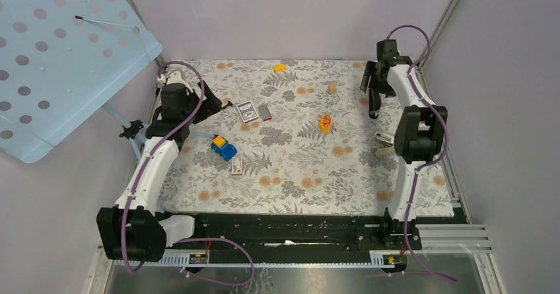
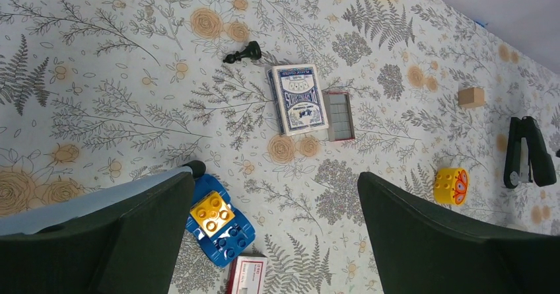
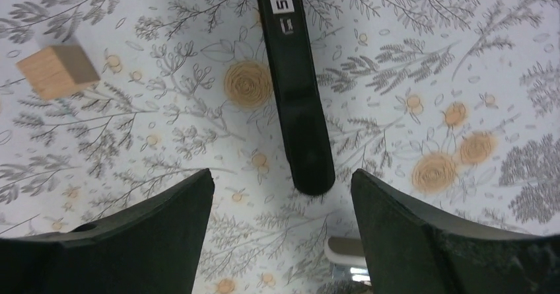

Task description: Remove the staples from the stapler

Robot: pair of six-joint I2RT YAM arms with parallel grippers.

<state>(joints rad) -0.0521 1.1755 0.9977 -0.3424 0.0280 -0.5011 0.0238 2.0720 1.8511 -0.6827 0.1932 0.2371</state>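
The stapler (image 3: pixel 297 89) is a long slim black bar lying flat on the floral table cloth. It is closed, and its rounded near end sits just ahead of my right gripper (image 3: pixel 282 175). That gripper hangs over it with the jaws open wide and touches nothing. From above the stapler (image 1: pixel 374 104) lies at the far right, under the right arm's wrist. It also shows at the right edge of the left wrist view (image 2: pixel 528 152). My left gripper (image 2: pixel 275 182) is open and empty over the left side of the table. The staples are hidden.
A wooden cube (image 3: pixel 58 71) lies left of the stapler. A card deck (image 1: pixel 247 111), grey box (image 1: pixel 265 113), yellow-orange toy (image 1: pixel 325 123), blue toy car (image 1: pixel 224 148), red-and-white small box (image 1: pixel 237 164), yellow brick (image 1: pixel 280 67) and black pawn (image 2: pixel 242 55) are scattered about. A cream object (image 1: pixel 385 150) lies by the right arm.
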